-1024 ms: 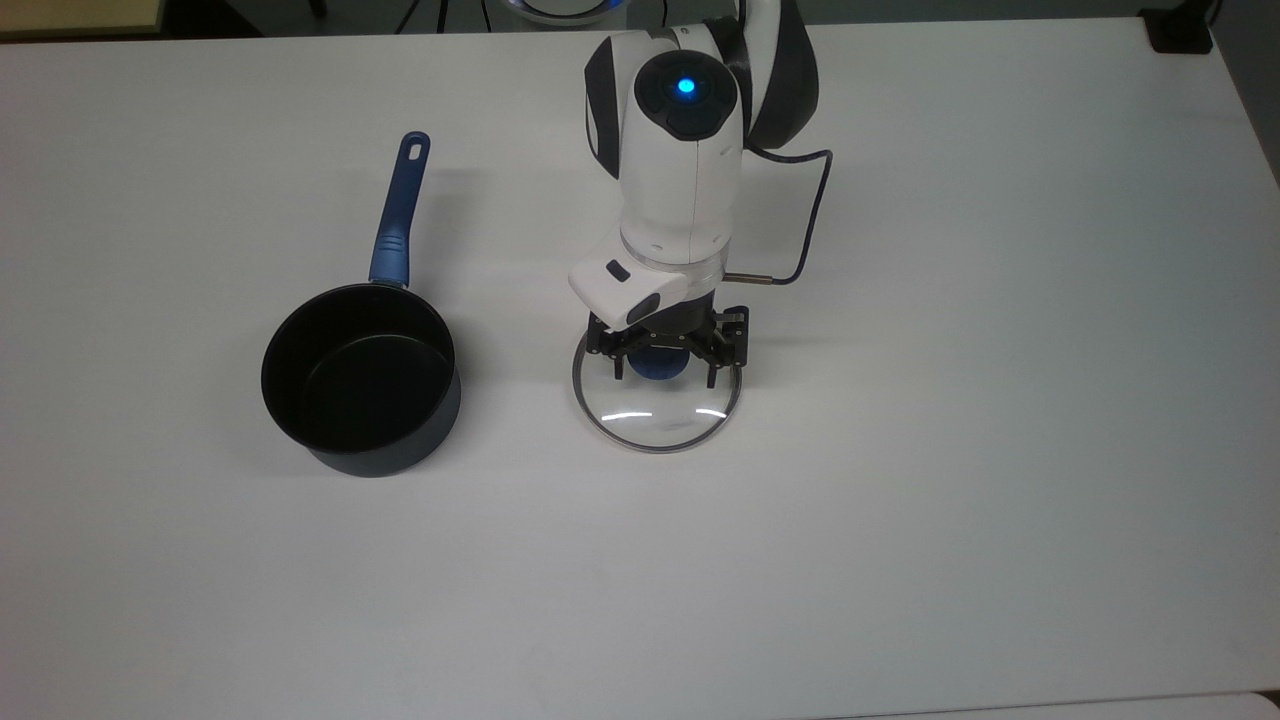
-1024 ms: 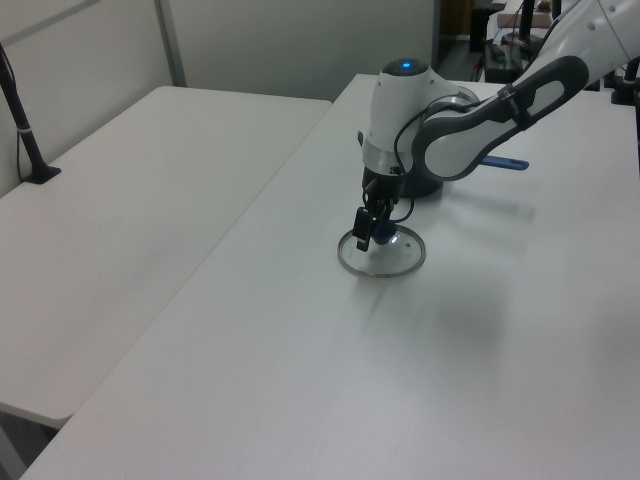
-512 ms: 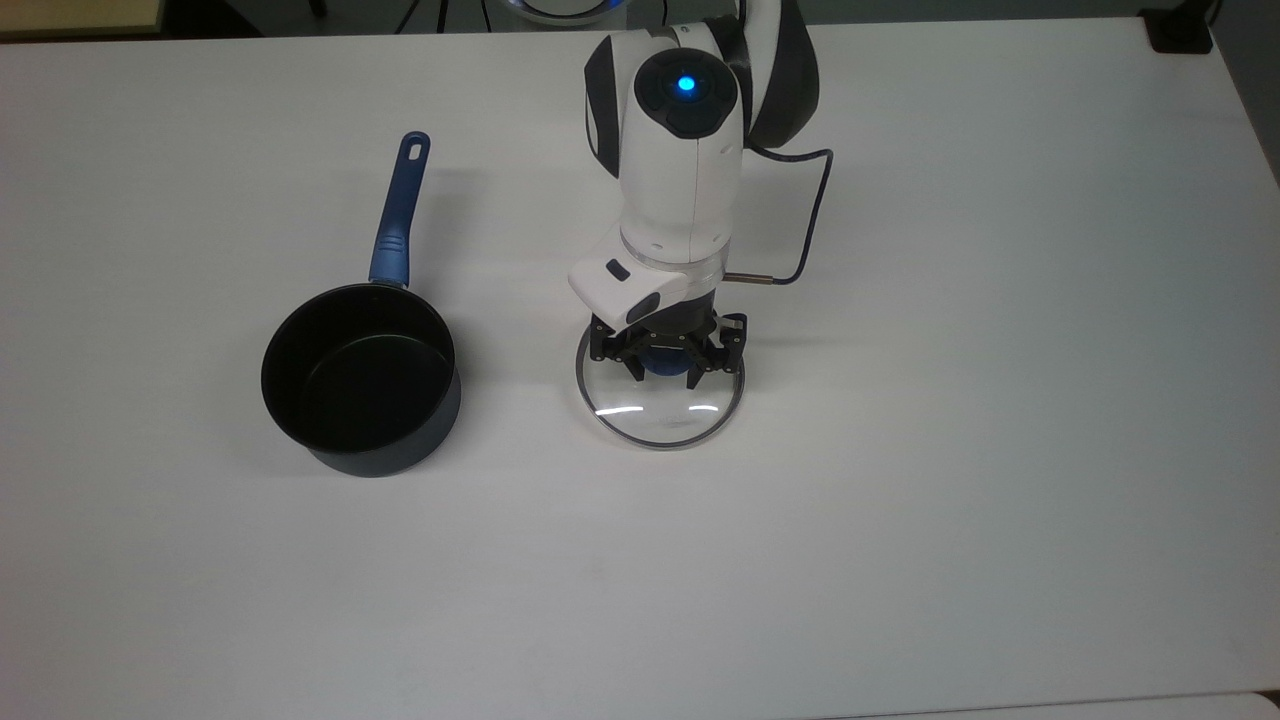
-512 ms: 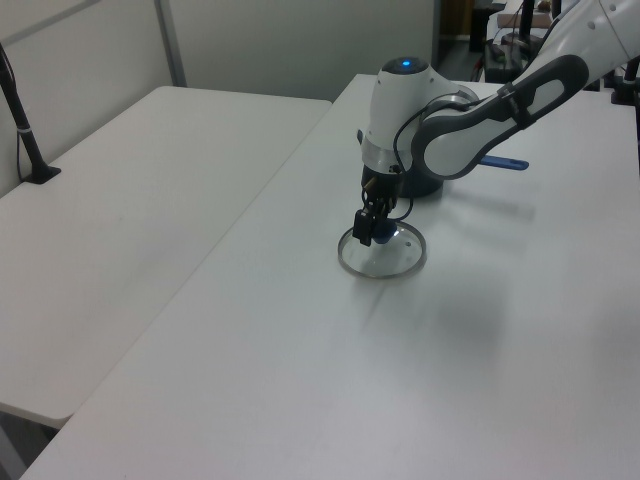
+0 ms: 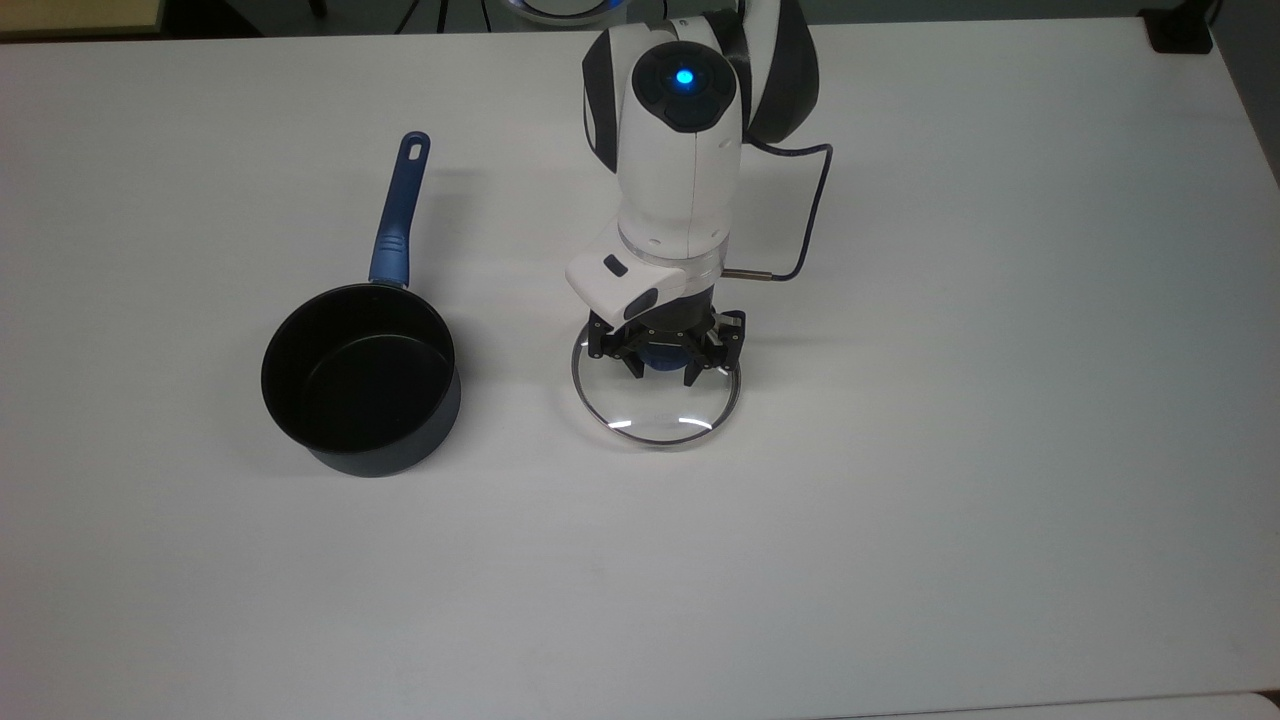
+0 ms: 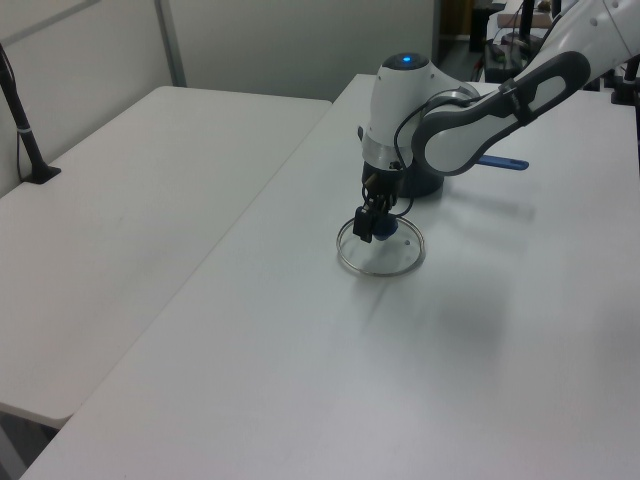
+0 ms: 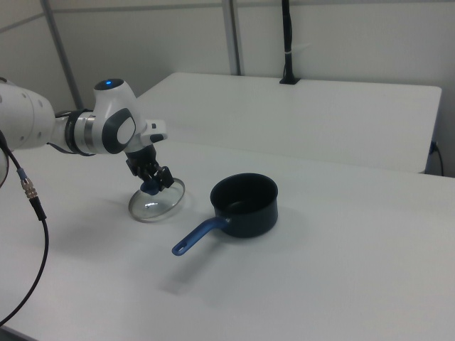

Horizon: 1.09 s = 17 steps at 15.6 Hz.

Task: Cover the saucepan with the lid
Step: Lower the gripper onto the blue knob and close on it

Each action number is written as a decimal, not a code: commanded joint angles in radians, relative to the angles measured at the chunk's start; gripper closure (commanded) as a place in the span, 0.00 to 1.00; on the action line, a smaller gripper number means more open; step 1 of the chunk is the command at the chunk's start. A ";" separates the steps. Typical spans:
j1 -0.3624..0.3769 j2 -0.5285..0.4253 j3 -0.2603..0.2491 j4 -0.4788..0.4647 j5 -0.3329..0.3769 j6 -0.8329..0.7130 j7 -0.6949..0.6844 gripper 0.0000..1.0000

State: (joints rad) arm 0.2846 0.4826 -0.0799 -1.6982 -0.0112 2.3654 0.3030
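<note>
The lid [image 5: 655, 410], a clear glass disc with a metal rim, hangs tilted just above the white table [image 5: 950, 450] near its middle. My gripper [image 5: 662, 372] points down and is shut on the lid's blue knob [image 5: 660, 360]. The left view shows the lid [image 6: 385, 258] under the gripper [image 6: 372, 230]; the right view shows the lid [image 7: 158, 206] below the gripper [image 7: 151, 186]. The saucepan [image 5: 360, 385], dark with a black inside, stands upright and empty to the top view's left of the lid, about a lid's width away. Its blue handle [image 5: 398, 210] points to the far edge.
A black cable [image 5: 805, 220] loops off the arm's wrist on the top view's right. A second white table [image 6: 110, 210] with a black post [image 6: 22, 120] stands beside this one. Open tabletop lies between lid and saucepan and toward the near edge.
The fingers closed in on the blue knob, then the arm rose a little. The lid came up off the table with it and now hangs tilted.
</note>
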 commanded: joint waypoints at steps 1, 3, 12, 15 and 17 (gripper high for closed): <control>0.008 -0.029 -0.009 -0.006 0.004 -0.037 0.014 0.47; 0.008 -0.027 -0.009 -0.009 0.004 -0.037 0.014 0.47; 0.008 -0.018 -0.009 -0.017 -0.007 -0.037 0.007 0.44; 0.007 -0.018 -0.009 -0.029 -0.009 -0.038 -0.008 0.42; 0.007 -0.018 -0.009 -0.032 -0.010 -0.040 -0.009 0.41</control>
State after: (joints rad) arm 0.2835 0.4847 -0.0806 -1.7127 -0.0118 2.3607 0.3019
